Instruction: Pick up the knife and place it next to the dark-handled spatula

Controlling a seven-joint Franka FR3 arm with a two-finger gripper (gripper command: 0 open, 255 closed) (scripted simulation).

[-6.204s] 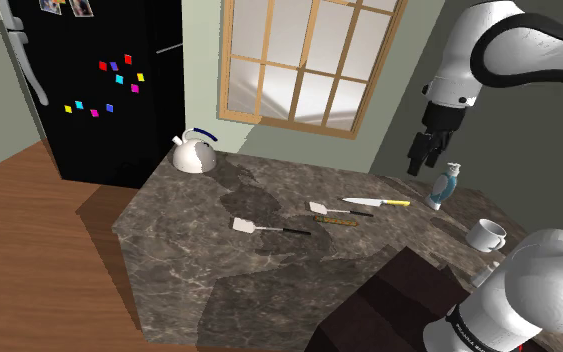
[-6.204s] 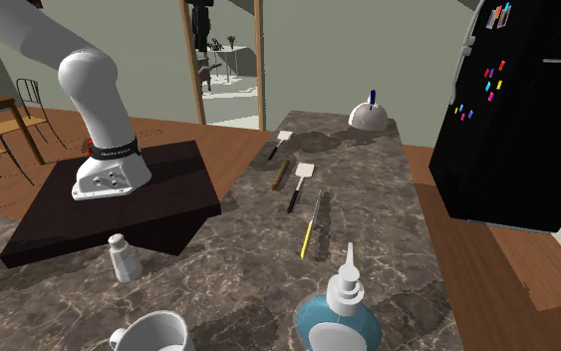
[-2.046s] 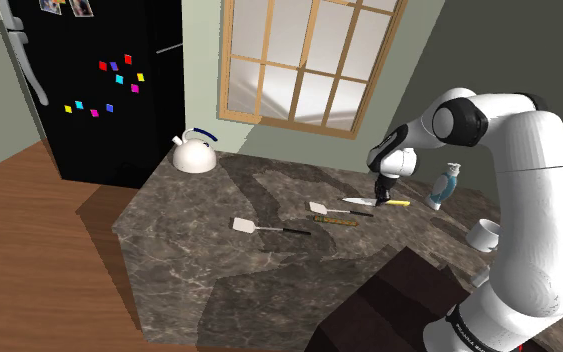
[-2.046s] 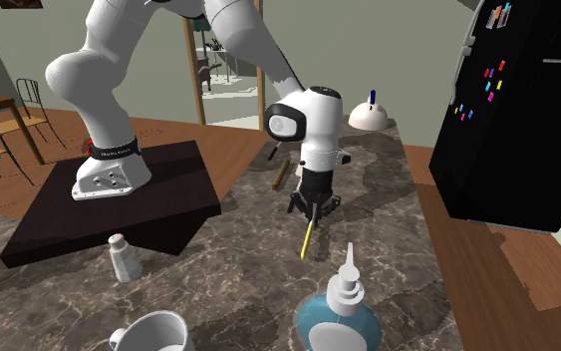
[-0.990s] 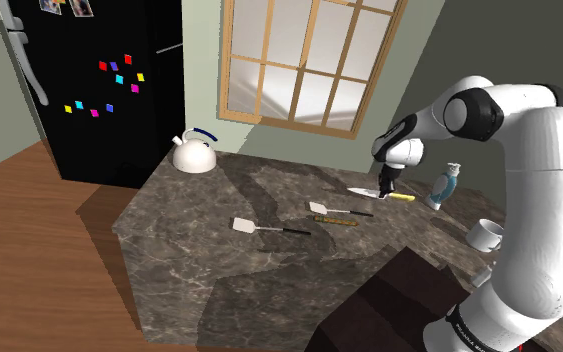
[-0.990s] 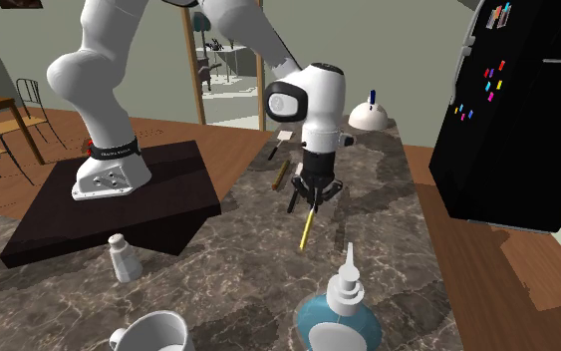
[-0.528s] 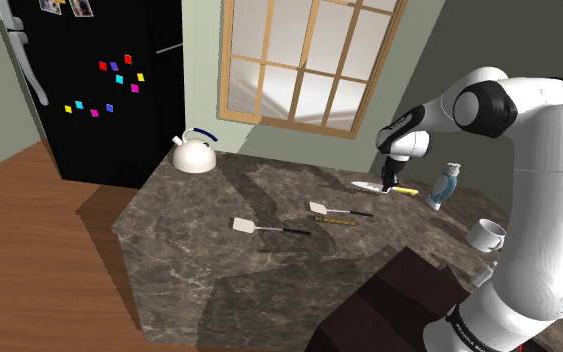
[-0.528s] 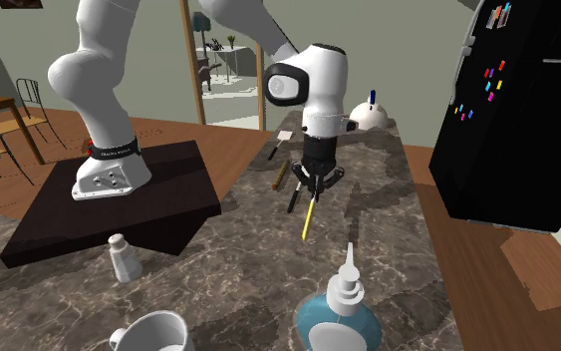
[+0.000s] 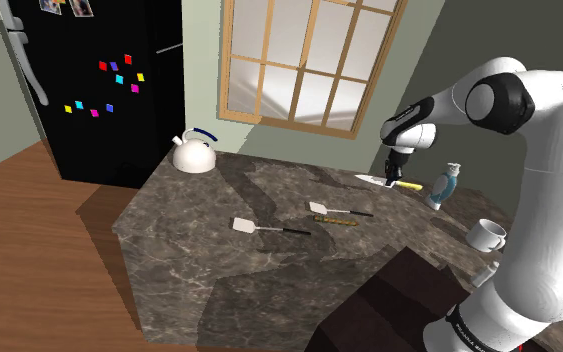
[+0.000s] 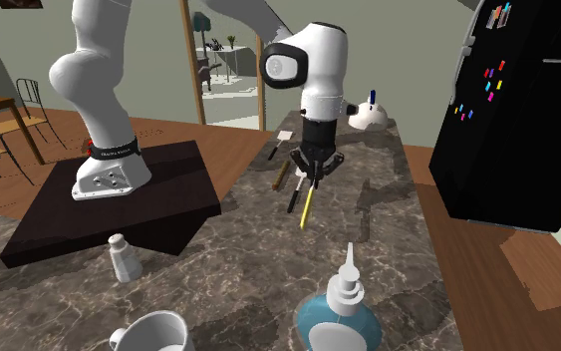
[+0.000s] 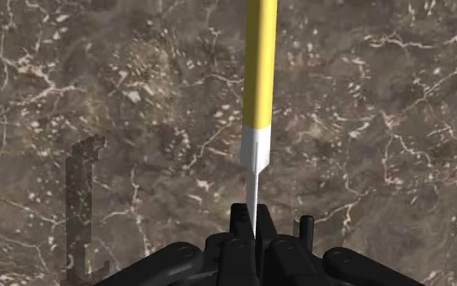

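The knife has a yellow handle (image 10: 307, 209) and a thin pale blade (image 11: 255, 175). My gripper (image 10: 313, 178) is shut on the blade and holds the knife up off the dark marble counter (image 9: 199, 260), handle pointing away from the hand (image 11: 260, 57). In the shoulder view the gripper (image 9: 396, 180) hangs at the counter's far right with the knife (image 9: 407, 185) level in it. A white-headed spatula with a dark handle (image 9: 341, 211) lies just left of it, beside a brown-handled utensil (image 9: 335, 221). Another dark-handled spatula (image 9: 266, 228) lies nearer the counter's middle.
A white kettle (image 9: 193, 153) stands at the counter's far left corner by the black fridge (image 9: 109, 80). A blue bottle (image 9: 445, 186), a white mug (image 9: 487, 235) and a shaker (image 10: 122, 256) stand near the dark stand (image 10: 119, 204).
The gripper has risen with the knife clasped in it, drifting a little toward the shoulder view's right. The spatulas have not moved.
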